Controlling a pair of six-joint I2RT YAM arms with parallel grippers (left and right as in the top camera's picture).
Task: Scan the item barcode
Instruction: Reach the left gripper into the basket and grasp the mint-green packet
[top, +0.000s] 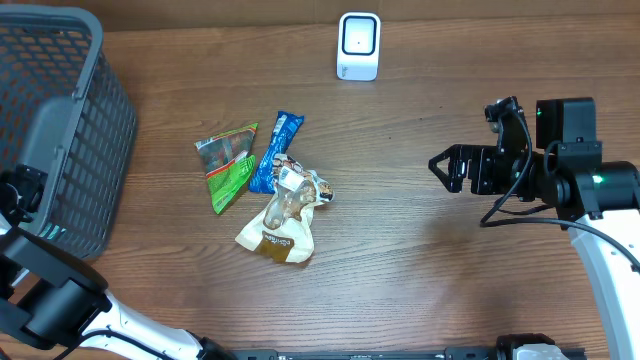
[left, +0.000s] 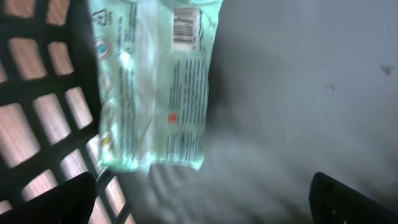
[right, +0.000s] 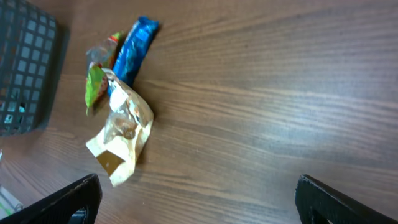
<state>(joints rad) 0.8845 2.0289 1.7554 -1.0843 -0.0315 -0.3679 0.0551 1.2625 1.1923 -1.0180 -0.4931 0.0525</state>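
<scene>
In the left wrist view a pale green packet (left: 155, 87) lies inside the grey basket (left: 37, 124), its barcode (left: 185, 25) facing up. My left gripper (left: 205, 199) hangs open just above it, holding nothing. On the table lie a green snack packet (top: 228, 163), a blue bar (top: 275, 150) and a cream pouch (top: 283, 220), also seen as the cream pouch (right: 121, 134) in the right wrist view. The white scanner (top: 358, 45) stands at the table's far edge. My right gripper (top: 442, 166) hovers open to the right of the pile, open and empty (right: 199, 199).
The grey mesh basket (top: 95, 130) fills the far left corner, and my left arm (top: 50, 290) reaches into it from the front left. Bare wood lies between the pile and the right arm (top: 590, 190).
</scene>
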